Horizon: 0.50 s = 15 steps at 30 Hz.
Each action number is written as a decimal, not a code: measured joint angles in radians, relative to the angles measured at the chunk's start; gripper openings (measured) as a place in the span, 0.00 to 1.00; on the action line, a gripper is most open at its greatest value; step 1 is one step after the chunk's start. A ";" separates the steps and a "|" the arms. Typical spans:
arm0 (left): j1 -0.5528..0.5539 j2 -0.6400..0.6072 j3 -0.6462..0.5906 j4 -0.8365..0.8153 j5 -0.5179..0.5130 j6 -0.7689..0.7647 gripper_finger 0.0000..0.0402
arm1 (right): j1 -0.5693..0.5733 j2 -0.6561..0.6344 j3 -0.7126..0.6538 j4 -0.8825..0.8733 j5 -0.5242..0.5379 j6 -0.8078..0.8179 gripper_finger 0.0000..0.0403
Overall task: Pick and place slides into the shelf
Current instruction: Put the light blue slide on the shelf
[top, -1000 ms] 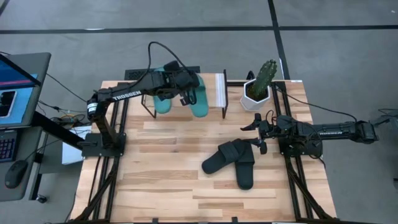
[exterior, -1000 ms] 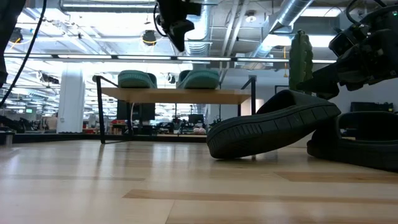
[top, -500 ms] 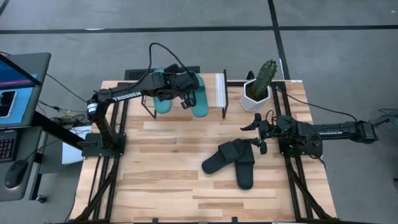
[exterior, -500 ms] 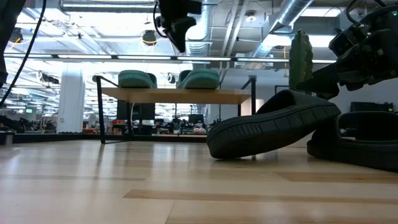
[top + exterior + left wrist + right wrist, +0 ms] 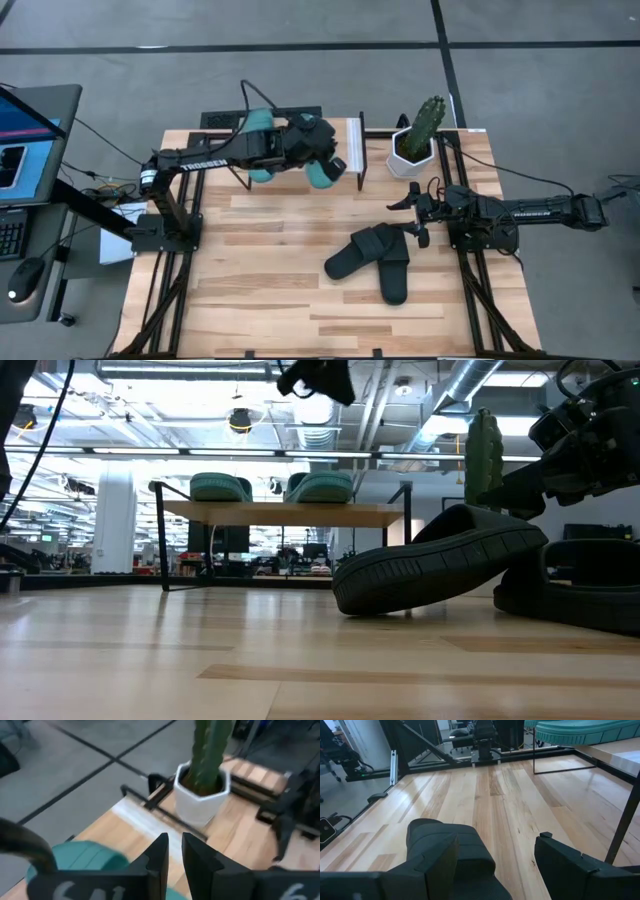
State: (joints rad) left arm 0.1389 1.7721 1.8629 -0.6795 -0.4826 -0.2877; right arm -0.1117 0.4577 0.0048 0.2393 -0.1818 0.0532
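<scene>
Left hand (image 5: 337, 165) swung right over shelf (image 5: 352, 145) since earlier frame, fingers nearly together, empty. Teal slides (image 5: 262, 160) on shelf. Black slides (image 5: 375, 258) on bench, near-right; right hand (image 5: 408, 212) spread wide beside them. Next: grip strap squarely, lift clear.

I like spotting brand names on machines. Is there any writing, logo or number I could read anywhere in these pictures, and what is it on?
"TROSSEN": white letters along the left arm, seen from above.
White lettering on the right arm: also "TROSSEN".
Pale marks on the left gripper body, in its wrist view: blurred, unreadable.
Laptop screen beside the table: nothing legible.
The teal slides, black slides, shelf and cactus pot show no writing.
</scene>
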 joint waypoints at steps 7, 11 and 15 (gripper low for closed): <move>-0.022 0.000 0.000 0.093 -0.104 -0.024 0.11 | 0.000 0.000 0.000 0.000 0.000 0.000 0.62; -0.022 0.001 0.000 0.125 -0.220 -0.038 0.11 | 0.000 0.000 0.000 0.000 0.000 0.000 0.62; -0.021 0.001 0.000 0.109 -0.407 -0.140 0.11 | 0.000 0.000 0.000 0.000 0.000 0.000 0.62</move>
State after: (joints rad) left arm 0.1177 1.7729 1.8629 -0.5705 -0.8897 -0.4280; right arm -0.1118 0.4577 0.0045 0.2390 -0.1818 0.0532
